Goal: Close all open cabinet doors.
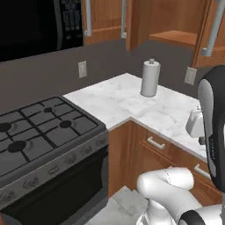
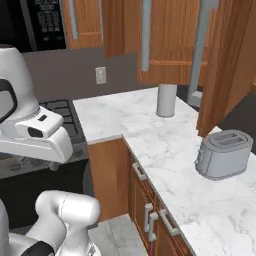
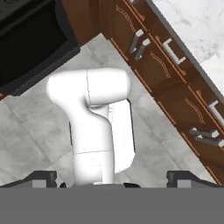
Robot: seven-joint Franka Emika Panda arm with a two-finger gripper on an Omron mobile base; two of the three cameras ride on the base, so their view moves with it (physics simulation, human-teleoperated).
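Over the marble counter, two reddish-brown cabinet doors stand open on either side of an exposed shelf (image 1: 176, 35). The left open door (image 1: 135, 22) shows edge-on in the left base view and as a narrow panel (image 2: 170, 40) with no clear handle in the right base view. The right open door (image 1: 210, 39) swings out above the toaster (image 2: 225, 65). Beside the microwave, another door (image 1: 103, 17) sits shut. My gripper (image 3: 111, 180) is open, points down at the floor, far below the doors, and holds nothing.
A paper towel roll (image 1: 150, 79) stands at the back of the counter (image 2: 150, 145), and a silver toaster (image 2: 222, 152) under the right door. The gas stove (image 1: 39, 132) is to the left, the black microwave (image 1: 35, 24) above it. Lower drawers (image 3: 175, 65) line the counter front.
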